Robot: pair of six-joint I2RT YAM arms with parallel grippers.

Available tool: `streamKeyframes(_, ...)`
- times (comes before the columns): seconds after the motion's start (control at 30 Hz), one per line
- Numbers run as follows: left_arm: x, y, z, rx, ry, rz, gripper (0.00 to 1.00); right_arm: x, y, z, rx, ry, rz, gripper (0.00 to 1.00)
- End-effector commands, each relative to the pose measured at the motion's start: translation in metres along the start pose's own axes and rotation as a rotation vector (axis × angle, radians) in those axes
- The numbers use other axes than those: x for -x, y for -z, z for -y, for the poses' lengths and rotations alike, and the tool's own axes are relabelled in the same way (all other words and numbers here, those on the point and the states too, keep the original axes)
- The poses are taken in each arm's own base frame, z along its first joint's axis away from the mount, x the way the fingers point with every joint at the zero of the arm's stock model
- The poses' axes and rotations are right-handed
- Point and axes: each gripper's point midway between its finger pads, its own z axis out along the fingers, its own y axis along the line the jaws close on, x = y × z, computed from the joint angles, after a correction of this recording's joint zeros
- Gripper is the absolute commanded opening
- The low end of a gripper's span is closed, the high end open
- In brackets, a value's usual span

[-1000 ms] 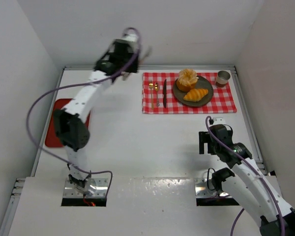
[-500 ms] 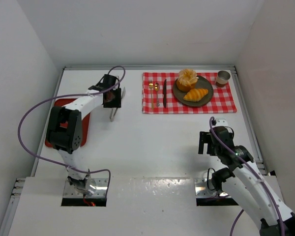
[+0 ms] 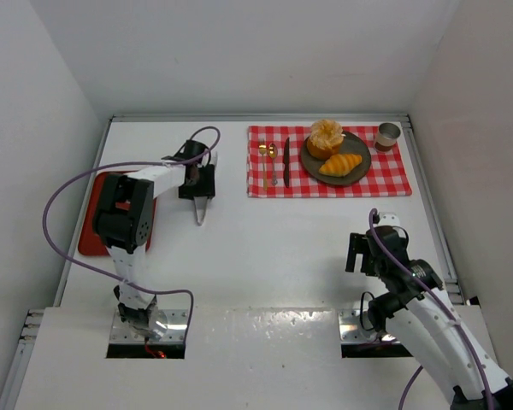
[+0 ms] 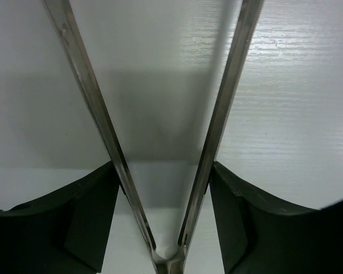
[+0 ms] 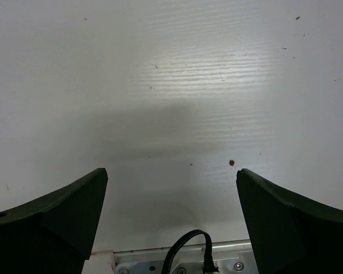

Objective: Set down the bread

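The bread lies on a dark plate at the back right: a round ruffled bun and a croissant in front of it. My left gripper is opening around a pair of metal tongs left of the cloth, low over the table. In the left wrist view the tong arms spread in an open V with nothing between them. My right gripper is open and empty over bare table at the near right.
The plate sits on a red checked cloth with a gold fork and spoon, a dark knife and a small cup. A red tray lies at the left edge. White walls enclose the table.
My left arm has swung down from high at the back wall and drawn in toward the tray, tongs still between its fingers. My right gripper has drawn slightly nearer its base.
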Motion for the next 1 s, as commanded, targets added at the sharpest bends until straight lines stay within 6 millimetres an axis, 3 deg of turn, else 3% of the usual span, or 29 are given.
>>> streamKeyframes(0.0, -0.004, 0.0, 0.004, -0.018, -0.009, -0.04, 0.69, 0.002, 0.001, 0.0, 0.001, -0.02, 0.011, 0.94)
streamKeyframes(0.03, -0.006, 0.004, 0.011, -0.034, -0.033, -0.054, 0.69, 0.001, 0.001, -0.001, 0.004, -0.017, 0.01, 0.95)
streamKeyframes(0.07, 0.008, 0.016, 0.02, -0.068, -0.076, -0.021, 0.7, 0.003, 0.002, -0.001, 0.005, -0.016, 0.012, 0.95)
streamKeyframes(0.1, 0.013, 0.021, 0.021, -0.071, -0.095, -0.01, 0.74, 0.003, 0.002, 0.0, 0.001, -0.017, 0.01, 0.95)
streamKeyframes(0.27, 0.04, 0.064, 0.022, -0.078, -0.242, 0.046, 0.74, 0.007, 0.004, -0.002, 0.013, -0.004, 0.016, 0.97)
streamKeyframes(0.33, 0.056, 0.092, 0.02, -0.077, -0.283, 0.106, 0.74, 0.01, 0.005, -0.002, 0.014, -0.004, 0.024, 0.98)
streamKeyframes(0.4, 0.054, 0.111, 0.017, -0.085, -0.354, 0.109, 0.75, 0.01, 0.005, -0.002, 0.015, -0.002, 0.028, 0.99)
streamKeyframes(0.43, 0.06, 0.132, 0.018, -0.103, -0.381, 0.151, 0.77, 0.01, 0.006, -0.001, 0.012, -0.004, 0.031, 0.99)
streamKeyframes(0.47, 0.054, 0.145, 0.014, -0.111, -0.431, 0.158, 0.81, 0.01, 0.006, -0.003, 0.021, -0.004, 0.037, 0.99)
streamKeyframes(0.5, 0.047, 0.142, 0.011, -0.107, -0.456, 0.135, 0.86, 0.009, 0.005, -0.003, 0.02, -0.005, 0.034, 0.99)
streamKeyframes(0.57, 0.033, 0.158, 0.005, -0.115, -0.509, 0.121, 0.9, 0.011, 0.005, -0.003, 0.023, -0.009, 0.044, 0.99)
streamKeyframes(0.6, 0.017, 0.153, -0.004, -0.102, -0.546, 0.081, 0.9, 0.012, 0.006, -0.004, 0.028, -0.008, 0.05, 0.99)
streamKeyframes(0.67, 0.003, 0.161, -0.022, -0.077, -0.57, 0.073, 0.91, 0.011, 0.005, -0.004, 0.03, -0.006, 0.047, 0.99)
streamKeyframes(0.7, -0.018, 0.153, -0.038, -0.068, -0.558, 0.021, 0.91, 0.012, 0.006, -0.006, 0.04, -0.008, 0.053, 0.99)
streamKeyframes(0.73, -0.025, 0.153, -0.047, -0.059, -0.554, 0.011, 0.91, 0.012, 0.006, -0.006, 0.043, -0.008, 0.055, 0.99)
streamKeyframes(0.8, -0.035, 0.156, -0.067, -0.034, -0.518, 0.004, 0.91, 0.01, 0.004, -0.008, 0.055, -0.007, 0.05, 0.99)
streamKeyframes(0.97, -0.037, 0.169, -0.076, -0.118, -0.448, 0.047, 0.92, 0.007, 0.003, -0.014, 0.088, -0.011, 0.043, 0.99)
